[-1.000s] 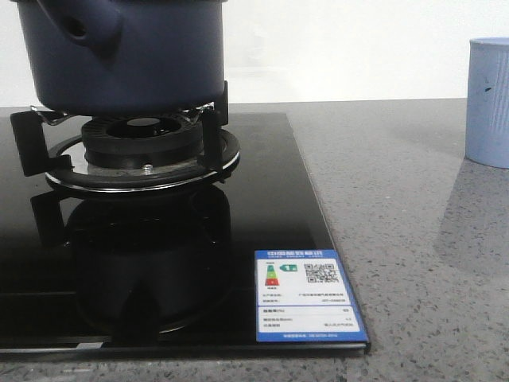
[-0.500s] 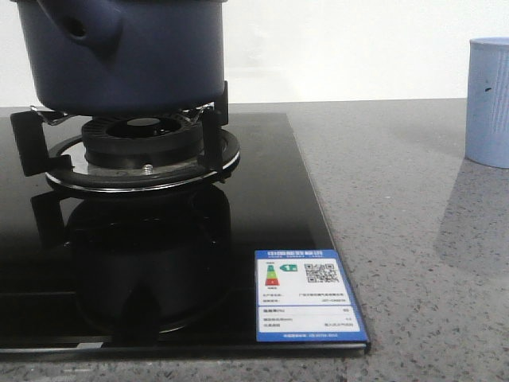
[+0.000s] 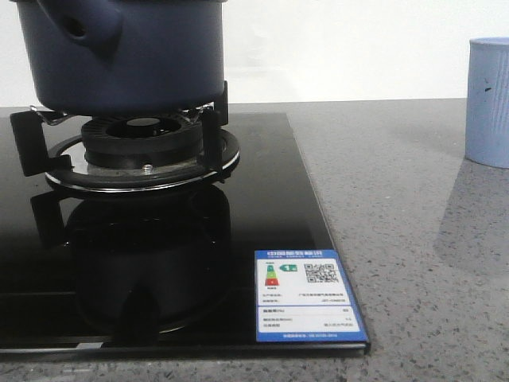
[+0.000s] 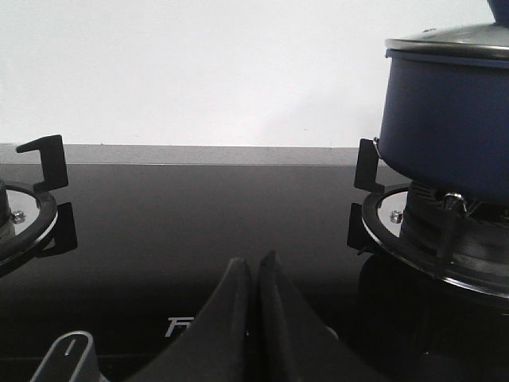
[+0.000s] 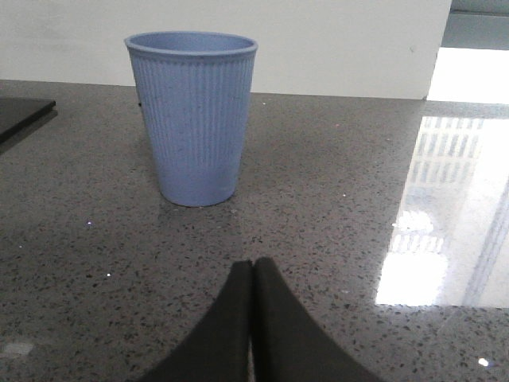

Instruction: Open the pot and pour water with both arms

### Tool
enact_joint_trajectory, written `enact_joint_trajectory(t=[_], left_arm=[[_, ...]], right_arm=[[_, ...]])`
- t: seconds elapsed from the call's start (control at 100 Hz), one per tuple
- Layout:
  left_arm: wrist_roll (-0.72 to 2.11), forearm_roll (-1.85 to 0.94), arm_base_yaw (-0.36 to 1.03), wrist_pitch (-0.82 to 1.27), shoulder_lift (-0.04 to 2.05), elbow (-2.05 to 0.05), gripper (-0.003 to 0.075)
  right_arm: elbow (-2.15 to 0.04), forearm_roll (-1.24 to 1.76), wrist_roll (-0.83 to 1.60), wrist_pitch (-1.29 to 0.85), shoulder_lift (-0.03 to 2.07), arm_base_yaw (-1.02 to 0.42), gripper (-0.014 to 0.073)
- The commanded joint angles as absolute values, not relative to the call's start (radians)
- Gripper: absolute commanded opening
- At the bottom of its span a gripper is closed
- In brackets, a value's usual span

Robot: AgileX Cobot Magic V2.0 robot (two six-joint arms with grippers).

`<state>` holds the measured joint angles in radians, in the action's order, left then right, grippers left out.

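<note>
The dark navy-blue pot [image 3: 127, 52] stands on the burner grate [image 3: 143, 155] of the black glass stove, its stubby hollow handle toward me. In the left wrist view the pot [image 4: 445, 119] carries a metal-rimmed lid [image 4: 453, 38]. My left gripper [image 4: 254, 267] is shut and empty, low over the stove glass, apart from the pot. My right gripper [image 5: 253, 269] is shut and empty, low over the grey counter, short of the light-blue ribbed cup [image 5: 192, 115]. Neither gripper shows in the front view.
The light-blue cup [image 3: 489, 99] stands on the speckled grey counter [image 3: 398, 207] at the far right. A second burner ring [image 4: 24, 223] and a stove knob [image 4: 71, 354] show in the left wrist view. An energy label [image 3: 308, 296] sticks on the stove's front corner.
</note>
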<state>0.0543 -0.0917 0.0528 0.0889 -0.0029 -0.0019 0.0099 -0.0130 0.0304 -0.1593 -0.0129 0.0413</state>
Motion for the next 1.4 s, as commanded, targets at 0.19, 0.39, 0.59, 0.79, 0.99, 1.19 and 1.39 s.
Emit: enact_joint_trajectory(t=[0.19,0.39,0.59,0.79,0.99,1.19,1.39], left_arm=[[0.047,-0.254,0.049,0.011,-0.028,0.013,-0.0016],[0.047,-0.522,0.049,0.011,-0.028,0.013,-0.0016],[0.047,-0.74,0.049,0.007,-0.028,-0.011,-0.0016],[0.066,-0.669,0.049,0.012,-0.021,-0.158,-0.0016],[0.096,-0.443,0.049,0.201,0.113,-0.422,-0.0016],[0.3,-0.434,0.093,0.421,0.326,-0.677,-0.0016],[0.37,-0.452,0.245,0.422,0.435,-0.738,-0.0015]], right_arm=[[0.027,0.225,0.035,-0.05,-0.031,0.039,-0.0062],[0.027,0.493,0.035,0.007,-0.031,0.039,-0.0062],[-0.006,0.681,0.035,0.0,-0.031,0.039,-0.0062],[-0.128,0.623,0.065,-0.113,-0.023,0.039,-0.006],[-0.312,0.486,0.188,-0.304,0.115,0.039,-0.006],[-0.491,0.484,0.366,-0.433,0.306,0.024,-0.0061],[-0.583,0.484,0.376,-0.5,0.421,-0.058,-0.0061]])
